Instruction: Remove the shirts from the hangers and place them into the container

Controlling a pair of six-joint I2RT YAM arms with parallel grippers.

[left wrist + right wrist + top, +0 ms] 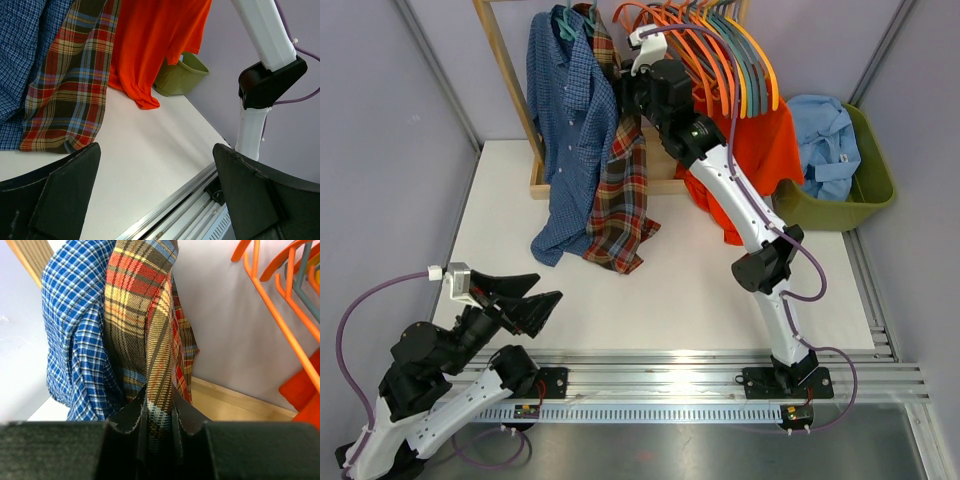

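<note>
On the wooden rack hang a dark blue check shirt [565,120] and a red-brown-green plaid shirt [623,210], their hems trailing on the table. My right gripper [620,95] is up at the plaid shirt's collar end; in the right wrist view it [160,410] is shut on a fold of the plaid shirt [145,315]. An orange-red shirt [770,140] hangs under the bunch of orange, teal and yellow hangers [730,50]. A light blue shirt [825,145] lies in the olive-green container [875,195]. My left gripper [545,300] hovers open and empty at the table's near left.
The light wooden rack post [505,70] and its base frame [538,185] stand at the back. The right arm [265,50] rises across the table's right half. An aluminium rail [700,375] runs along the near edge. Grey walls close in both sides.
</note>
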